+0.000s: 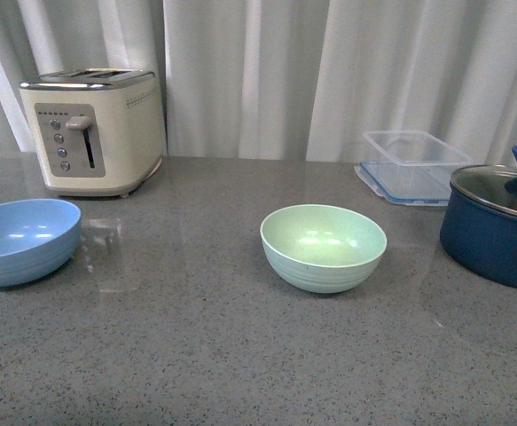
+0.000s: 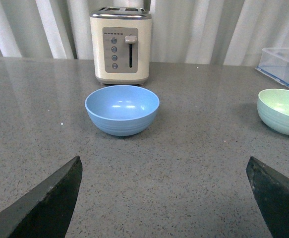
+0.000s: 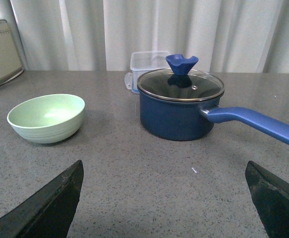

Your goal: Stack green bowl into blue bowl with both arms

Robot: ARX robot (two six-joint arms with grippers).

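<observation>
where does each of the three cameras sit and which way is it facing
Front view: on the robot's body between its arms, facing forward over the counter at the blue bowl, green bowl, toaster and navy pot; no arm shows.
Left wrist view: on the left wrist, looking past the open left gripper at the blue bowl, toaster behind it.
Right wrist view: on the right wrist, looking past the open right gripper at the navy pot and green bowl.
Shared: the green bowl appears in all three.

Left end effector (image 2: 163, 159), right end effector (image 3: 163, 163): matte black wedge-shaped fingers (image 2: 50, 203).
</observation>
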